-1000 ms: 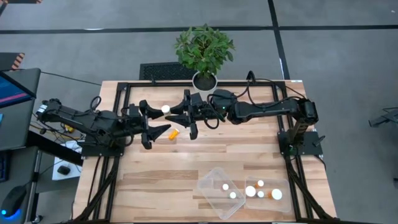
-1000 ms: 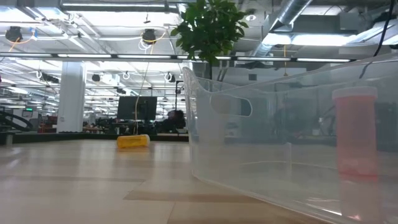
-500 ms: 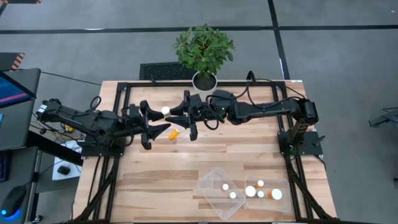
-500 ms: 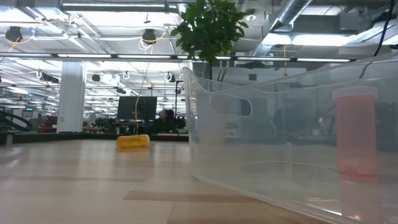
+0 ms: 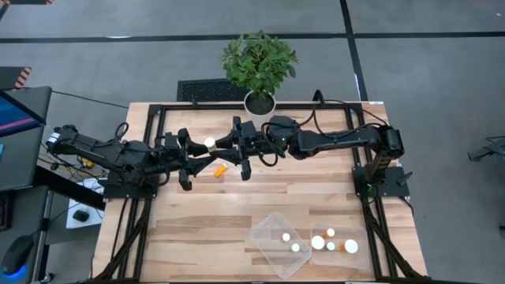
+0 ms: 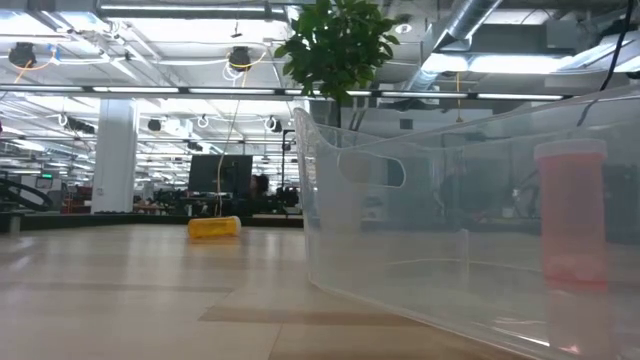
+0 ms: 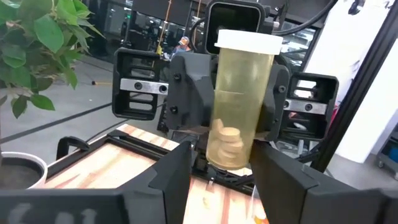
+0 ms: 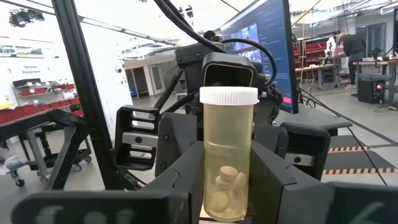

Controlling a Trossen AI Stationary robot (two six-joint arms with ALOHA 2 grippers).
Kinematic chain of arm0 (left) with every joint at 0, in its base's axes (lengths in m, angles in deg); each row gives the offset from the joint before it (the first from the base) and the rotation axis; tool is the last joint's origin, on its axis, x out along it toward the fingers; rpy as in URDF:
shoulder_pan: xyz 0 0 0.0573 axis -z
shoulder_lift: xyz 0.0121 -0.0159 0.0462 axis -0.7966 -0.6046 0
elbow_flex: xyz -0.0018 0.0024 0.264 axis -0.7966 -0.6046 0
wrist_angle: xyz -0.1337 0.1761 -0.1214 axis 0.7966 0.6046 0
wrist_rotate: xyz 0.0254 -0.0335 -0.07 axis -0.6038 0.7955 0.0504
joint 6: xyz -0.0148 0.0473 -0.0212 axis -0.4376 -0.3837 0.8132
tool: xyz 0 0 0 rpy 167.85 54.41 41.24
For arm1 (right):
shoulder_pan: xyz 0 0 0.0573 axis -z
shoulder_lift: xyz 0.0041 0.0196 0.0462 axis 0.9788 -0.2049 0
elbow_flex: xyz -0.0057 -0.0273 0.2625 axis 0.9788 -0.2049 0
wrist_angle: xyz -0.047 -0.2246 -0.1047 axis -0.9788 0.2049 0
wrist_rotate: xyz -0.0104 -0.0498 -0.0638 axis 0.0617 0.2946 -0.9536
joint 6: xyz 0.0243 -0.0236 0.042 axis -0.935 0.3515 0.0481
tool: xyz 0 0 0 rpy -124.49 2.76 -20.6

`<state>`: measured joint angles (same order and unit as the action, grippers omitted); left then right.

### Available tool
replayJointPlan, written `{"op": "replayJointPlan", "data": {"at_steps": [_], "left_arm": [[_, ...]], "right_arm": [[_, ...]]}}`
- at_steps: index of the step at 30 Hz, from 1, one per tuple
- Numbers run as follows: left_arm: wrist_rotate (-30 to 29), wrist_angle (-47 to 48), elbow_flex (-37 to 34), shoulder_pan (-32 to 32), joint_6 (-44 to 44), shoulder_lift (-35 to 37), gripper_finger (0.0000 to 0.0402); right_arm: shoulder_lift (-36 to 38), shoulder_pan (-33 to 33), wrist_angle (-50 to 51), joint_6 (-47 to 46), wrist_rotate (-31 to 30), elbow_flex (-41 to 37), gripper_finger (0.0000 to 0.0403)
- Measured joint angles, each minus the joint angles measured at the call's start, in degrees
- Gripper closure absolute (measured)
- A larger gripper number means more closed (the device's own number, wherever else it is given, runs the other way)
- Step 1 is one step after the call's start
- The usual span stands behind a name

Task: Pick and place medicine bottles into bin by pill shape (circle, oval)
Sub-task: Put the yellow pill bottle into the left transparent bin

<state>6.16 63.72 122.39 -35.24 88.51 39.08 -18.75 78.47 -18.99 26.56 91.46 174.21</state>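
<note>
In the high view, the left gripper [image 5: 192,155] and right gripper [image 5: 237,147] are crowding a yellowish bottle [image 5: 210,141], hiding all but its white cap. The bottles in the clear bins [image 5: 278,244] at five o'clock on the surface [image 5: 197,229] are showing only as caps, too small to tell pill shapes. The low view's edge is cutting off the near bin.

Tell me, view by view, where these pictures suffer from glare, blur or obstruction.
Low view: the clear bin fills the right half, its wall smearing the amber bottle behind it. Left wrist view: the yellowish bottle is sharp, the plant leaves soft. Right wrist view: pale backlight at the left washes out the room.
</note>
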Motion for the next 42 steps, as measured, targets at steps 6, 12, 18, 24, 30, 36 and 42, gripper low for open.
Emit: {"op": "replayJointPlan", "data": {"at_steps": [6, 12, 18, 24, 30, 36, 42], "left_arm": [[-0.04, -0.13, 0.0, 0.0, 0.02, 0.0, 0.0272], [0.44, -0.15, 0.0, 0.0, 0.02, 0.0, 0.0297], [0.44, -0.13, 0.02, 0.0, -0.37, 0.0, 0.0309], [0.46, -0.13, 0.02, 0.01, -0.39, 0.0, 0.0308], [0.89, -0.13, 0.02, 0.02, -0.39, 0.0, 0.0308], [1.01, 0.16, 0.02, 0.07, -0.42, 0.0, 0.0308], [1.21, 0.02, 0.02, 0.76, -0.42, -0.04, 0.0308]], "right_arm": [[0.0, 0.04, 0.0, -0.06, 0.0, 0.0, 0.029], [0.0, 0.02, 0.02, -0.11, 0.0, 0.0, 0.029], [0.0, 0.02, 0.02, -0.13, -0.02, 0.0, 0.029], [0.0, 0.02, 0.02, -0.12, 0.0, 0.0, 0.029], [0.0, 0.02, 0.06, -0.11, 0.0, 0.0, 0.029], [0.0, 0.04, 1.01, 0.54, 0.03, 0.05, 0.029], [0.0, 0.04, 1.75, 1.17, 0.85, 0.07, 0.0257]]}}
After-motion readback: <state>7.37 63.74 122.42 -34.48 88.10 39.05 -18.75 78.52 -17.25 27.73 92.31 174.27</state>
